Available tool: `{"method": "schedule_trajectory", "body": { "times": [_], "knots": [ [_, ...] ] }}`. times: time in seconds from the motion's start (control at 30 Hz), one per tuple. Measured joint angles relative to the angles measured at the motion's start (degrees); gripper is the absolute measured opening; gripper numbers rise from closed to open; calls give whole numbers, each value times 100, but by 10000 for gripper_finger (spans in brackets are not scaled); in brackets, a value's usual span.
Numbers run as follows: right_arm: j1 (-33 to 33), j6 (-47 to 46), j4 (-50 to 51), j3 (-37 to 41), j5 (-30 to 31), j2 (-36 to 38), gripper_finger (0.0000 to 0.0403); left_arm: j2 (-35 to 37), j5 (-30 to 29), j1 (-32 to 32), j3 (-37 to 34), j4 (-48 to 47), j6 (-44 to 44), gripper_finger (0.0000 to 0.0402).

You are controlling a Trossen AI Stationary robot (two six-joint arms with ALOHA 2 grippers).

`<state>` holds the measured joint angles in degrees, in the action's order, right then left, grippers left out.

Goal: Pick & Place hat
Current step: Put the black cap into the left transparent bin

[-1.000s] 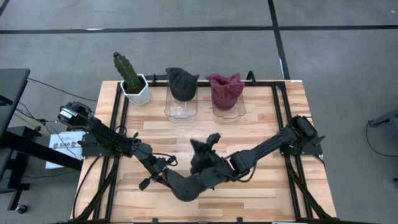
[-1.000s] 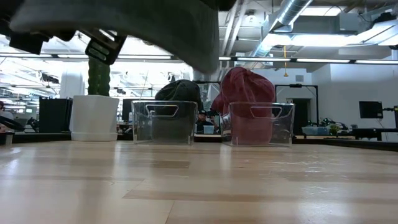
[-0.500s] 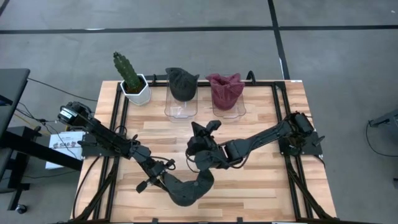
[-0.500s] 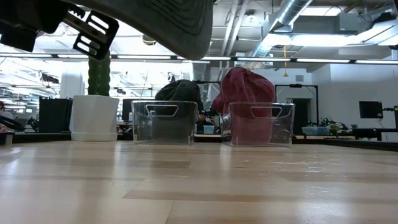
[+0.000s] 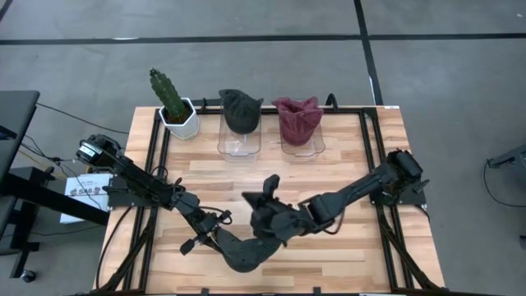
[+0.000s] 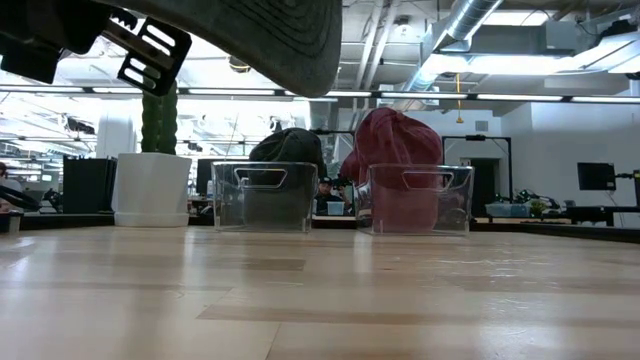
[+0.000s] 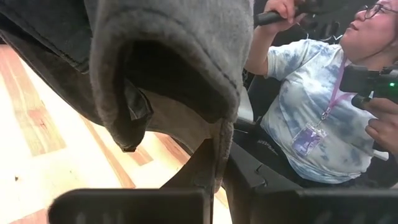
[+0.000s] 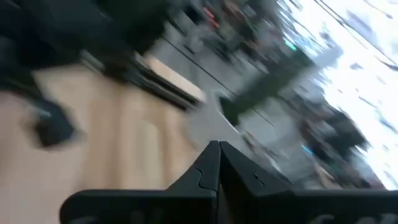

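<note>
A dark grey knit hat (image 5: 246, 249) hangs in the air near the table's near edge. It shows at the top left of the low view (image 6: 260, 30). My left gripper (image 5: 220, 236) reaches in from the table's left and is shut on it. My right gripper (image 5: 259, 194) is just beyond the hat on its far side. It points toward the far left and is shut on nothing in its own view (image 8: 219, 149). My left gripper pinches the hat's thick folded rim (image 7: 225, 140) between its two fingers (image 7: 205, 171). The fingers come from the table's left, slanting toward the near edge. The hat is lifted clear of the table, and its open mouth (image 7: 168, 87) gapes beside the fingers.
Two clear bins stand at the far middle, one with a dark hat (image 5: 239, 123) and one with a maroon hat (image 5: 300, 122). A cactus in a white pot (image 5: 176, 111) stands at the far left. A person in a pale blue shirt (image 7: 311, 106) sits beyond the table's near edge.
My left gripper has raised the grey hat a little, as the low view shows. My right gripper has swung toward the far edge and then come back toward the near edge, close to the hat.
</note>
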<state>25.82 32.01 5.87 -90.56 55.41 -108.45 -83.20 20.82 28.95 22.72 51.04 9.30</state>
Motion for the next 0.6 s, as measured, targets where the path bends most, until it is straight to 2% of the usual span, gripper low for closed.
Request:
{"method": "schedule_trajectory", "body": {
  "times": [0.1, 0.2, 0.4, 0.6],
  "knots": [
    [93, -3, 65, 0, -837, 232, 0, 0, 0, 0, 0, 0, 13, 15],
    [184, -161, 240, 0, -1301, 526, 0, 0, -4, 0, 0, 0, 78, 15],
    [445, -873, 1086, -2, -1522, 1021, 0, -2, -28, 0, 0, 2, 166, 15],
    [855, -1665, 1946, 105, -1749, 1085, 0, -2, -324, 33, 2, 111, 38, 15]
  ]
}}
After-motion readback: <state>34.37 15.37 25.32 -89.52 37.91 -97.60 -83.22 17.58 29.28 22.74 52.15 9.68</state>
